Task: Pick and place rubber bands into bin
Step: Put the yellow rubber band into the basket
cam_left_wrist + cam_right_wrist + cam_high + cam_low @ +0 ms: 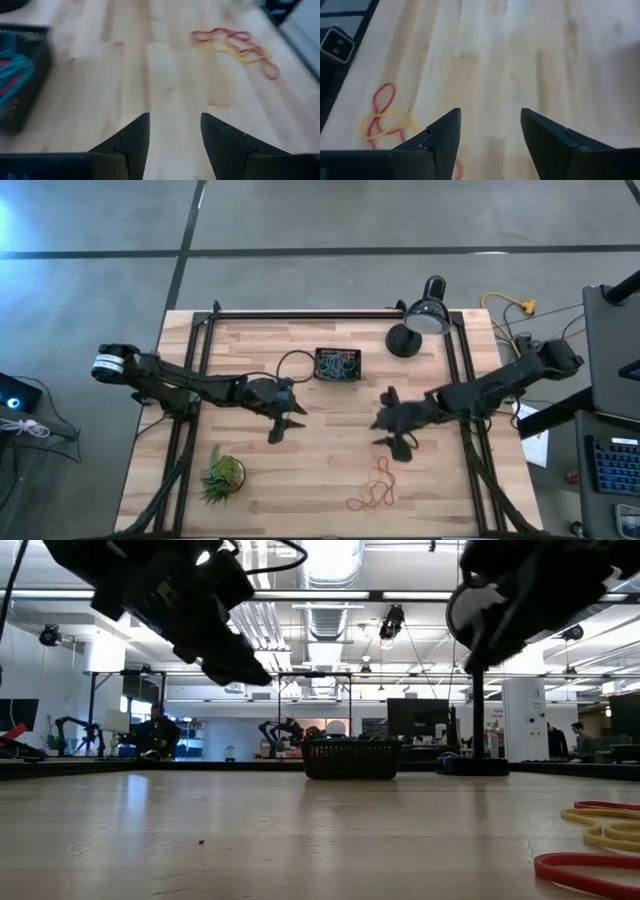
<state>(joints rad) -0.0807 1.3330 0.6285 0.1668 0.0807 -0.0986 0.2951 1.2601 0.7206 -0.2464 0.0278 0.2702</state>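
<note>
Desk: pale wooden plank top (330,470) on a black metal frame; carries everything below.
Left arm: dark jointed arm reaching in from the desk's left edge toward the middle. Left gripper (285,420) held above bare wood, near the bin; its two dark fingers (131,145) spread apart, nothing between them.
Right arm: dark jointed arm coming in from the right edge. Right gripper (390,430) above bare wood right of centre; fingers (440,142) parted wide, holding nothing.
Desk lamp: black, round base, dome shade (427,315), at the far right corner region.
Bin: small black rectangular tray with slotted walls (337,366), standing near the far edge around mid-width, just left of the lamp base. Blue and other coloured bands already lie inside it.
Plant: small spiky green plant (222,477), near the front left corner.
Loose rubber bands: thin red, yellow and orange loops (374,488), tangled together flat on the wood near the front edge, right of centre, well apart from the bin and clear of both grippers.
</note>
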